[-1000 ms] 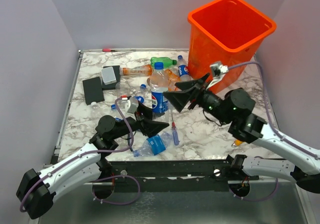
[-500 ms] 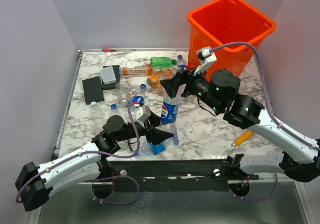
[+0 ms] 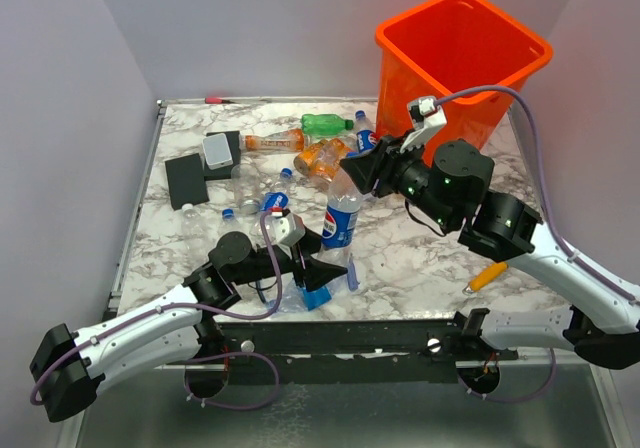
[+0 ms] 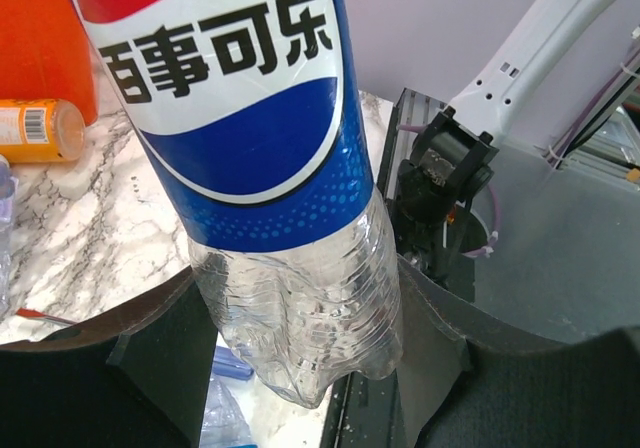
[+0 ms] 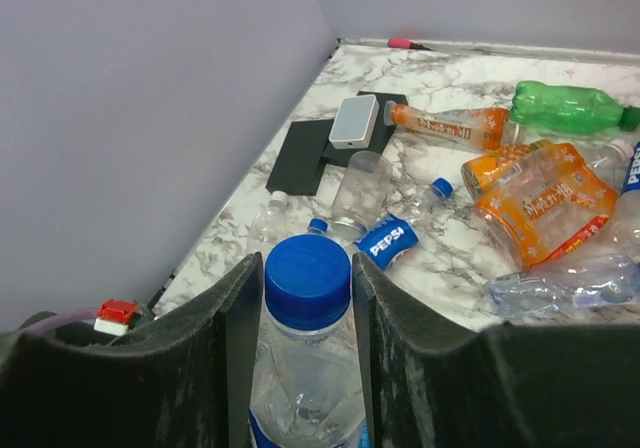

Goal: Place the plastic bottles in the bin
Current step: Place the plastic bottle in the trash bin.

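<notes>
Pepsi bottle (image 3: 341,220) stands upright, cap (image 5: 306,263) up, right tool (image 5: 307,290) closing on its cap, left tool gripping its lower body.

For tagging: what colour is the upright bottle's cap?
Blue; the cap shows best in the right wrist view.

The left arm is stretched low from the near edge of the table (image 3: 430,258); the left gripper (image 3: 322,271) is clamped on the base of an upright bottle (image 3: 341,223); the right arm is bent at the elbow — the right gripper (image 3: 349,175) is closing on the bottle's top.
</notes>
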`<action>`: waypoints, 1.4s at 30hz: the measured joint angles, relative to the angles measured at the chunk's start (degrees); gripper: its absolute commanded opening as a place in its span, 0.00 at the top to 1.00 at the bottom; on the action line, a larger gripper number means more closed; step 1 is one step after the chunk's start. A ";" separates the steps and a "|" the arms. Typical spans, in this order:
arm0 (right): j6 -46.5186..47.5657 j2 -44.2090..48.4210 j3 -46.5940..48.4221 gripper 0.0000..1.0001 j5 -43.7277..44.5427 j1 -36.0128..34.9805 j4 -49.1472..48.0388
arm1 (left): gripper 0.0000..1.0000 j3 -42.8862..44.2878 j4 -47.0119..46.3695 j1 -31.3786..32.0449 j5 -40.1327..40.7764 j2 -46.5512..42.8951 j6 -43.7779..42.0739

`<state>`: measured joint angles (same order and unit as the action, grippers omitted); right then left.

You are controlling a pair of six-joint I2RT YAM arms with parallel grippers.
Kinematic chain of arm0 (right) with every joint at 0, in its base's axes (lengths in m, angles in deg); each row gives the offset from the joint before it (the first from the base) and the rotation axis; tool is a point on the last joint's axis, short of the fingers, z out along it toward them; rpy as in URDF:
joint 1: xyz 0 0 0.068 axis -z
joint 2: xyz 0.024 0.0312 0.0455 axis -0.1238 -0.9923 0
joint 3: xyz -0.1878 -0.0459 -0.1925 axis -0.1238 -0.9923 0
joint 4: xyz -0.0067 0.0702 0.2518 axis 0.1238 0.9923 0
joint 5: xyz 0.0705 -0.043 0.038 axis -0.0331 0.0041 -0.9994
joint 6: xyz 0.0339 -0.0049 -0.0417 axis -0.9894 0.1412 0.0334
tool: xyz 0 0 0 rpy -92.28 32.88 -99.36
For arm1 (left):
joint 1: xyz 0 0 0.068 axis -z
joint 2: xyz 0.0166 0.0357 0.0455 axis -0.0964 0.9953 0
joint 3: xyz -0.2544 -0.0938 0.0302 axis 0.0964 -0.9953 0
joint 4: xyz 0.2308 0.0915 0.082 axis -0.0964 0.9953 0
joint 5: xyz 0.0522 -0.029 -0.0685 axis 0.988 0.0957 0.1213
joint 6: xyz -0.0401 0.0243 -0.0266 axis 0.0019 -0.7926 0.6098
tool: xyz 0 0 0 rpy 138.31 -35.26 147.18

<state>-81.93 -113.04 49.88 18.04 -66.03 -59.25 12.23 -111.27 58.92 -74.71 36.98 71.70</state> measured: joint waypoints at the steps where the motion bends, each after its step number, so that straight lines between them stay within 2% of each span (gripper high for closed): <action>1: -0.20 0.37 -0.13 0.63 0.00 0.00 0.02 | 0.77 0.00 0.00 0.00 0.00 0.00 -0.15; 3: -0.61 0.66 -0.17 0.62 0.02 0.02 0.07 | 0.77 0.15 0.02 0.00 0.02 -0.07 -0.35; 6: -0.83 0.61 -0.17 0.48 0.02 0.04 0.09 | 0.77 0.42 0.55 0.09 0.13 -0.22 -0.37; 8: -1.18 0.50 -0.17 0.43 -0.02 0.04 0.48 | 0.77 0.42 0.68 0.15 0.22 -0.31 -0.37; 10: -1.70 0.26 -0.15 0.46 -0.09 0.04 0.92 | 0.77 0.44 0.68 0.26 0.39 -0.46 -0.37; 15: -2.36 -0.63 -0.15 0.68 -0.20 0.04 1.40 | 0.75 0.57 1.11 0.37 0.76 -0.66 -0.35; 16: -2.45 -0.63 -0.15 0.75 -0.20 0.04 1.40 | 0.69 0.59 1.36 0.37 0.79 -0.68 -0.35; 17: -2.62 -0.59 -0.15 0.83 -0.17 0.04 1.36 | 0.58 0.59 1.66 0.42 0.87 -0.70 -0.37; 18: -2.62 -0.48 -0.17 0.94 -0.17 0.07 1.36 | 0.40 0.59 1.66 0.42 0.87 -0.70 -0.37; 19: -2.58 -0.39 -0.20 0.99 -0.15 0.04 1.33 | 0.24 0.59 1.70 0.55 1.01 -0.72 -0.37; 20: -2.56 -0.20 -0.33 1.00 -0.15 0.04 1.27 | 0.08 0.61 1.73 0.63 1.14 -0.76 -0.37; 21: -2.56 0.04 -0.44 1.00 -0.15 0.04 1.27 | 0.02 0.63 1.75 0.66 1.25 -0.81 -0.37; 26: -0.24 1.68 0.28 1.00 1.44 0.04 1.60 | 0.01 0.72 2.14 0.70 4.09 -1.38 0.39; 31: 8.04 1.18 9.68 1.00 9.27 0.04 2.01 | 0.01 0.72 2.56 0.72 8.81 -4.00 0.52; 34: 19.78 1.64 14.71 1.00 17.86 0.04 -7.28 | 0.01 0.72 2.56 0.74 13.57 -7.10 0.44; 38: 37.86 0.98 17.20 1.00 26.51 1.86 -25.42 | 0.01 0.72 2.56 0.74 19.56 -10.27 0.20; 40: 43.54 -1.16 20.65 1.00 28.13 6.27 -31.10 | 0.01 0.70 2.58 0.74 22.38 -11.26 0.02; 42: 44.81 -4.33 24.87 1.00 28.44 13.62 -32.68 | 0.01 0.68 2.56 0.74 24.41 -11.85 -0.13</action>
<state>-37.13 -117.37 74.75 46.47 -52.41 -91.93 12.90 -108.71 59.66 -50.29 25.13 71.57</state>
